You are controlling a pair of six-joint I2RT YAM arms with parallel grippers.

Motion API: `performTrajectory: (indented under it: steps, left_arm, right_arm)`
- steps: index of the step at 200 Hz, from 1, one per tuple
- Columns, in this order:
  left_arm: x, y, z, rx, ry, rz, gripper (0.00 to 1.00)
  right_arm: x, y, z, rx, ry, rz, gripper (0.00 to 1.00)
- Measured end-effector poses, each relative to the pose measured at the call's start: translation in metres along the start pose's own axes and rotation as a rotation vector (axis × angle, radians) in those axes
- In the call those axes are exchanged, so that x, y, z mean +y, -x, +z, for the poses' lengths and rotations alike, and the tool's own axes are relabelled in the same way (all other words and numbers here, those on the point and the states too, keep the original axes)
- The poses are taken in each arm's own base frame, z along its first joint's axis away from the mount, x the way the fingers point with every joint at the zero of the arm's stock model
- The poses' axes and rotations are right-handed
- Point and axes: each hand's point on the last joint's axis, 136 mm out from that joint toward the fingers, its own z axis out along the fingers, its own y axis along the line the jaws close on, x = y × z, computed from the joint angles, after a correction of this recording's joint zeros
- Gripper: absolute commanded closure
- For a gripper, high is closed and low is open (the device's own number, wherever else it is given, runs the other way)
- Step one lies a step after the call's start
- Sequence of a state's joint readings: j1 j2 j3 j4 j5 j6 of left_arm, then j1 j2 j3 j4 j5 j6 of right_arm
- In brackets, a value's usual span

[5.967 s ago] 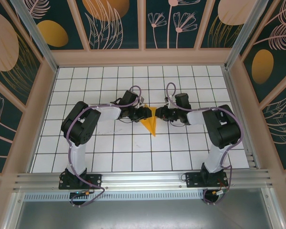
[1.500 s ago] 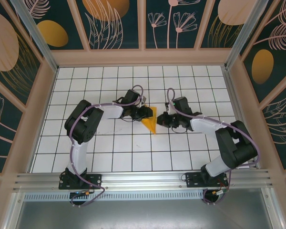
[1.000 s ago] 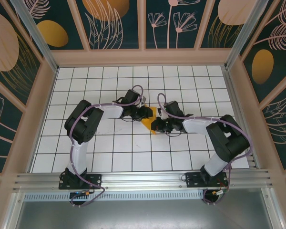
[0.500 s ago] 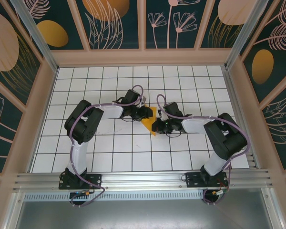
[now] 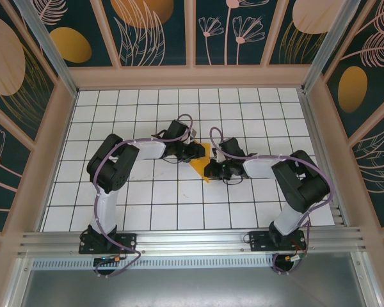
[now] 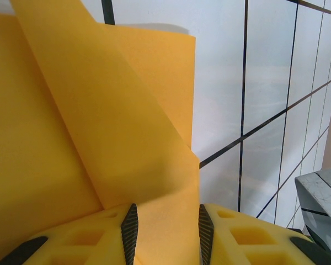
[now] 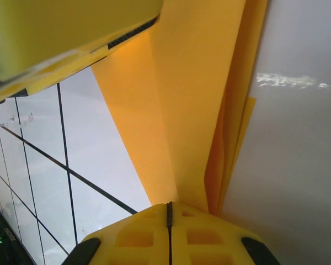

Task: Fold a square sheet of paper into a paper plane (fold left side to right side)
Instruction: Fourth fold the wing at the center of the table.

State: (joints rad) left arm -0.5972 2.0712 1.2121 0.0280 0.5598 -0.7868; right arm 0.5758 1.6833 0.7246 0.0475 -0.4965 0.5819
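Observation:
The square sheet of paper (image 5: 201, 168) is bright orange and folded into a slim pointed shape, lying at the middle of the tiled table with its tip toward me. My left gripper (image 5: 198, 153) rests on its far end. In the left wrist view the jaws (image 6: 165, 208) stand apart, open, with a raised orange flap (image 6: 127, 127) running between them. My right gripper (image 5: 210, 170) sits on the paper's right edge. Its fingers (image 7: 169, 205) are shut pad to pad, tips down against the stacked folded layers (image 7: 198, 99).
The white grid table (image 5: 179, 204) is boxed in by wooden walls (image 5: 192, 77) on three sides. A finger of the left gripper (image 7: 71, 33) hangs close above the paper in the right wrist view. Both forearms crowd the centre.
Over the last second and a half my right gripper has slid left from beside the paper onto its right edge and down a little toward the tip. The left arm has stayed still.

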Motion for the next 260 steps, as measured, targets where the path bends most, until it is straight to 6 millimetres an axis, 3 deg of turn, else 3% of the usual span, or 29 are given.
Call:
performTrajectory:
  steps: [111,260]
  left_arm:
    - [0.001,0.0,0.001,-0.007,0.014,0.002,0.62]
    - [0.001,0.0,0.001,-0.007,0.014,0.003,0.62]
  right_arm:
    - [-0.002,-0.004,0.003,0.0,-0.021,-0.036,0.93]
    - [-0.004,-0.025,-0.004,0.018,-0.046,-0.059,0.93]
